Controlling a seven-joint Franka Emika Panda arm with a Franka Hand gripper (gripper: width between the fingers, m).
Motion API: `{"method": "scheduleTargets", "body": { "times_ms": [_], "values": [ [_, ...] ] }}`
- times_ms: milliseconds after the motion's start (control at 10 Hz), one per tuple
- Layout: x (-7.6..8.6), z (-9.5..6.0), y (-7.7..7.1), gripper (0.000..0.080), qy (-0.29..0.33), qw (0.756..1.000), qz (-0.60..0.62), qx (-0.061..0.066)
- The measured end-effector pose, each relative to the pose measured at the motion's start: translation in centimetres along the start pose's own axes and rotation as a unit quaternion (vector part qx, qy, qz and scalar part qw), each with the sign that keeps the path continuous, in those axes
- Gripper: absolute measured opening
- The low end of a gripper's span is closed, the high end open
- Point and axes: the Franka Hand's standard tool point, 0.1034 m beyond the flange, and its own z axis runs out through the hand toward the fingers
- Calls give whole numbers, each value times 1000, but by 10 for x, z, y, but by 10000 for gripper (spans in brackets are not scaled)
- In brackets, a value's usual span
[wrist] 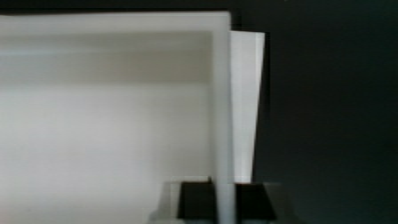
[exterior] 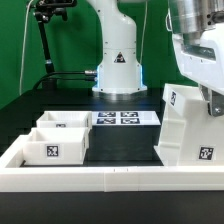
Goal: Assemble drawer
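Observation:
The white box-shaped drawer shell (exterior: 187, 128) stands tilted at the exterior view's right, a square tag on its lower front. My gripper (exterior: 211, 103) reaches down from the top right and is shut on the shell's upper wall. In the wrist view the black fingertips (wrist: 199, 199) sit on either side of a thin white wall of the shell (wrist: 230, 110), with the shell's pale inside filling the left half of the frame. Two small open-topped white trays (exterior: 57, 140) with tags sit one behind the other at the exterior view's left.
The marker board (exterior: 124, 118) lies flat in front of the robot base (exterior: 118, 60). A long low white rim wall (exterior: 110, 178) runs along the front and left of the black table. A dark stand is at the back left.

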Motion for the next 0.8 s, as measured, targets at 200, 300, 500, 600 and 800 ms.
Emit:
{"method": "scheduleTargets", "body": {
  "times_ms": [200, 300, 500, 600, 800],
  "values": [
    [0, 0, 0, 38, 0, 1000, -2, 0],
    [0, 0, 0, 64, 0, 1000, -2, 0],
    [0, 1, 1, 248, 0, 1000, -4, -1],
    [-1, 1, 1, 248, 0, 1000, -4, -1],
    [-1, 1, 1, 561, 0, 1000, -5, -1]
  ]
}}
